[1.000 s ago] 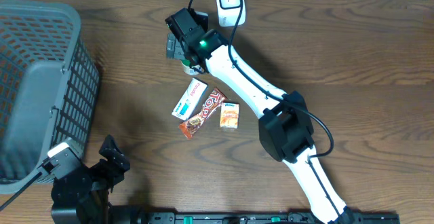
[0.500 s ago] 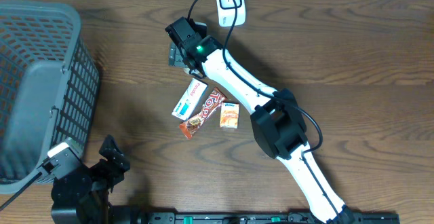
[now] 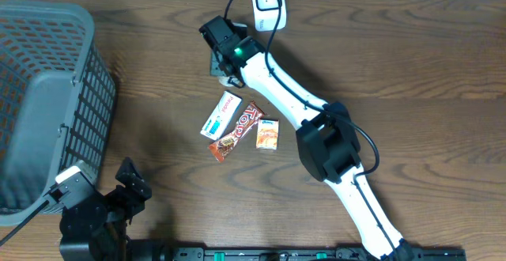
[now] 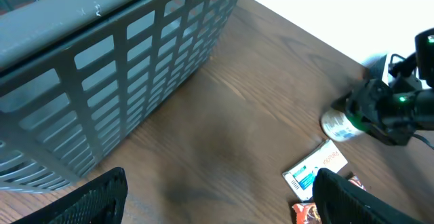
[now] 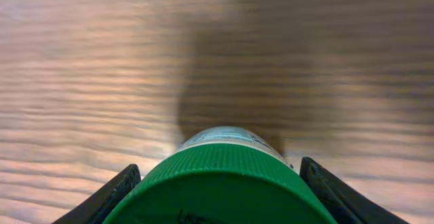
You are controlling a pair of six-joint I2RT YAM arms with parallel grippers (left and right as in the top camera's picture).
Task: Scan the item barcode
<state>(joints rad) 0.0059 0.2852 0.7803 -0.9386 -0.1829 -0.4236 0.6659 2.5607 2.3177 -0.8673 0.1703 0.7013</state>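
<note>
A jar with a ribbed green cap (image 5: 224, 166) and a pale label is between the fingers of my right gripper; it also shows in the left wrist view as the jar (image 4: 337, 124). My right gripper (image 5: 217, 183) reaches over it at the far middle of the table, near the white scanner (image 3: 267, 4). Both black fingers (image 5: 108, 197) rest against the cap's sides with no gap showing. My left gripper (image 4: 217, 190) hangs open over bare wood at the front left, holding nothing.
A large grey basket (image 3: 47, 95) fills the left side. A white and blue box (image 3: 221, 115), a red-brown snack bar (image 3: 236, 131) and a small orange box (image 3: 268, 134) lie together mid-table. The robot's own cable runs along the right arm.
The right gripper has shifted a little to the right and its fingers have come in onto the jar's cap. The left arm has stayed still.
</note>
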